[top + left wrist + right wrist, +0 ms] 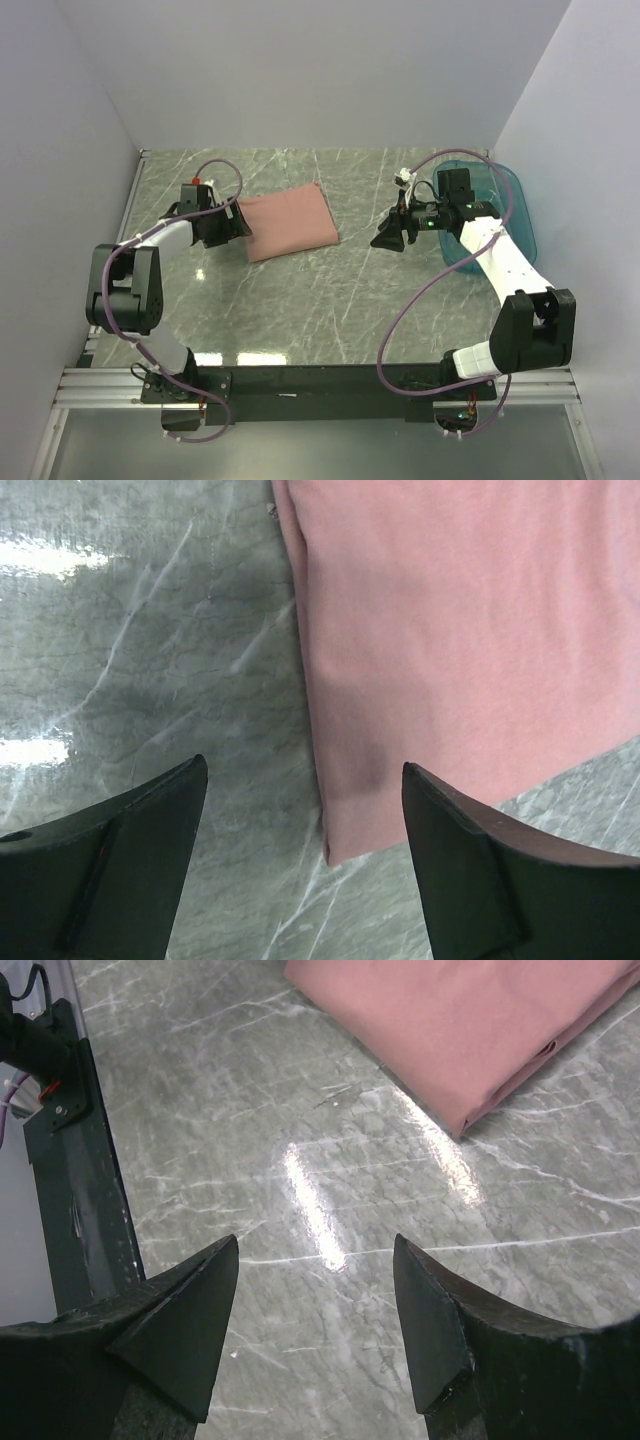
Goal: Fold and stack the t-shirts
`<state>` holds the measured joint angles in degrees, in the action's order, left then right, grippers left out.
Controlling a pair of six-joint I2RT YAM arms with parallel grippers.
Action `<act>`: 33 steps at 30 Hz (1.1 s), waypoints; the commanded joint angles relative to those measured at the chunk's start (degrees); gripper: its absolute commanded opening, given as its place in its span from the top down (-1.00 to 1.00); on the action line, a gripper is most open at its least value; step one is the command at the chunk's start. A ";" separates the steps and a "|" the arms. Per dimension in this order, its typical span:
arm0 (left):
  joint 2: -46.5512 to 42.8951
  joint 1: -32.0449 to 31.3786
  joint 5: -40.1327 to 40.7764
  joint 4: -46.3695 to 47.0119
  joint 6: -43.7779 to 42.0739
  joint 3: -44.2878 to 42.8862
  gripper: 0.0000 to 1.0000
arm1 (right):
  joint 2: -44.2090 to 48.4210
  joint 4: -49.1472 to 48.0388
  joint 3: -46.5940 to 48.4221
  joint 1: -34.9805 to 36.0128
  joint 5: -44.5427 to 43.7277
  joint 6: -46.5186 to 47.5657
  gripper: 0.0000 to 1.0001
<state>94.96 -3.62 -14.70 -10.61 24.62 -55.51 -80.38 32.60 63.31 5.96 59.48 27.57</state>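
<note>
Two pincers are noted, and nothing is held in either.

The left pincer (240, 224) is positioned at the left edge of the t-shirt (290, 222). In the left wrist view its jaws are spread wide, and the folded left edge of the t-shirt (470, 630) runs up between them, one finger over bare desk and the other over cloth. No cloth is pinched. Whether the fingertips touch the fabric cannot be told. The placement is judged to suit either a release or a last squaring of that edge.

The t-shirt is laid flat on the desk (330, 310), left of centre and toward the far side, as a compact rectangle with straight edges. The chest print is not seen. The fold is judged complete or nearly so. No second garment is seen, so nothing is available to be stacked on it.

The right pincer (388, 238) is held over bare desk right of centre, well apart from the t-shirt, with its jaws partly spread. In the right wrist view only a corner of the t-shirt (470, 1030) is seen ahead of it. This stand-off is judged to keep it clear of the left arm's work.

The teal tub (520, 215) is set at the right edge, partly hidden by the right arm.
</note>
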 commanded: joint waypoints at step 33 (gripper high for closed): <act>12.54 0.01 -6.31 -0.81 0.61 -9.35 0.99 | 0.31 0.71 0.32 -0.42 1.95 1.96 -0.40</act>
<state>107.61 -3.73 -23.22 -8.91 27.22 -62.46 -80.40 33.08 63.31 5.96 59.64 28.45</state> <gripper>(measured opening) 0.029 0.702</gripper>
